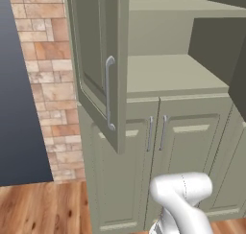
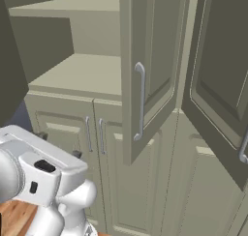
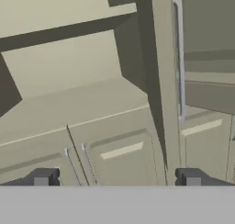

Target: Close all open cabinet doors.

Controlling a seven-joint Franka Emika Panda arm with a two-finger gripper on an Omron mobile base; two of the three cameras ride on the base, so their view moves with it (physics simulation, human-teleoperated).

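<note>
Hand spread wide, grasping nothing, facing the bare cupboard shelf with one open cabinet door edge-on just beside its right corner. Approach step, by the look of it; next, get behind that door's panel and push it shut, then the second open door further right.

I saw a tall sage-green upper cupboard door with a recessed panel standing swung wide open, edge-on to me, its long vertical silver bar handle facing out. From the right base view the same door hung open beside a second matching sage-green door, also swung out, with part of its handle at the frame's right edge. The hand view showed the first door's edge.
</note>
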